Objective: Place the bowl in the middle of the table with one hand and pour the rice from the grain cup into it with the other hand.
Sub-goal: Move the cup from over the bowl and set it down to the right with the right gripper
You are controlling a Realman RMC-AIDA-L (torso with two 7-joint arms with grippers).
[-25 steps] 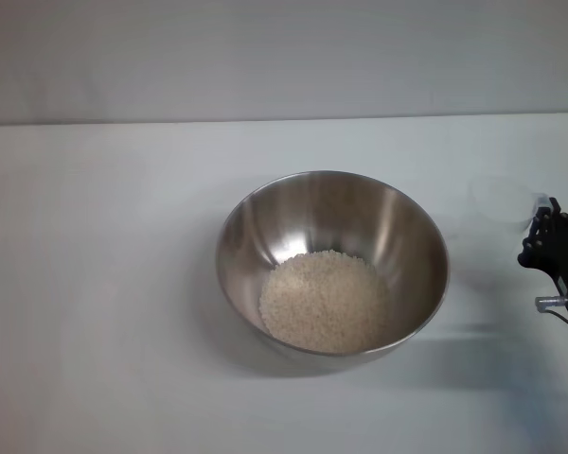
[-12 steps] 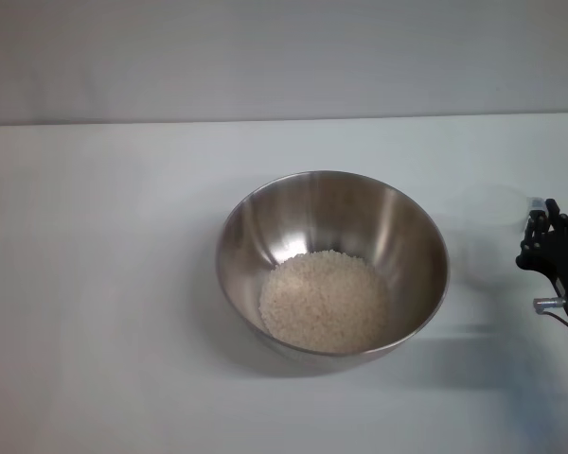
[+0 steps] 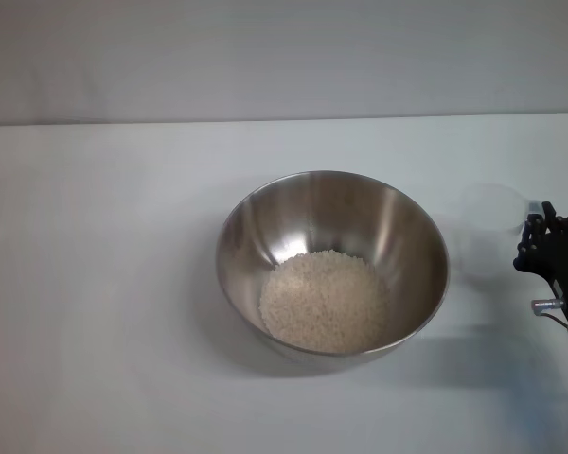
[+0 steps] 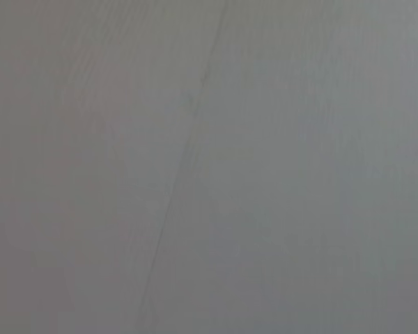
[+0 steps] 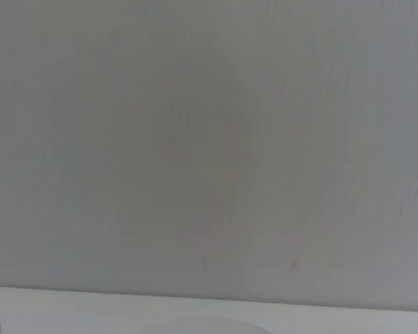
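The stainless-steel bowl (image 3: 332,262) stands in the middle of the white table (image 3: 104,284). A heap of pale rice (image 3: 324,301) lies in its bottom. The clear grain cup (image 3: 492,227) is upright to the right of the bowl, apart from it, and looks empty. My right gripper (image 3: 538,232) is at the right edge of the head view, against the cup's right side, shut on it. My left gripper is out of view; the left wrist view shows only a plain grey surface.
A plain grey wall (image 3: 284,57) runs behind the table's far edge. The right wrist view shows that wall (image 5: 209,139) and a strip of white tabletop (image 5: 70,309).
The grain cup has come down a little and slightly left with my right gripper and now shows upright. The bowl and rice have not moved.
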